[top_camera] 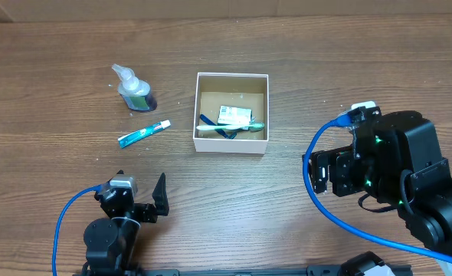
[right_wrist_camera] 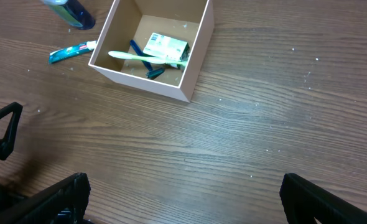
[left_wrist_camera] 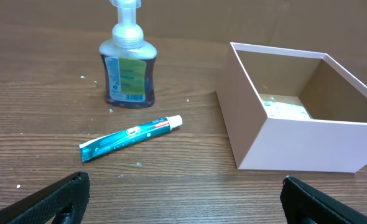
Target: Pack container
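The container (top_camera: 231, 144), a square white-walled box with a brown inside, stands mid-table. It holds a green-and-white packet (top_camera: 234, 115), a toothbrush (top_camera: 230, 127) and a dark blue item. A clear pump bottle with blue liquid (top_camera: 136, 90) and a teal toothpaste tube (top_camera: 144, 134) lie to its left on the table. My left gripper (top_camera: 132, 196) is open and empty, near the front edge, facing the tube (left_wrist_camera: 130, 138), the bottle (left_wrist_camera: 129, 68) and the container (left_wrist_camera: 308, 146). My right gripper (top_camera: 322, 172) is open and empty, right of the container (right_wrist_camera: 137, 79).
The wooden table (top_camera: 325, 69) bears only these things. The left arm's finger (right_wrist_camera: 0, 130) shows at the left edge of the right wrist view. A brown cardboard wall (left_wrist_camera: 233, 18) stands behind the table.
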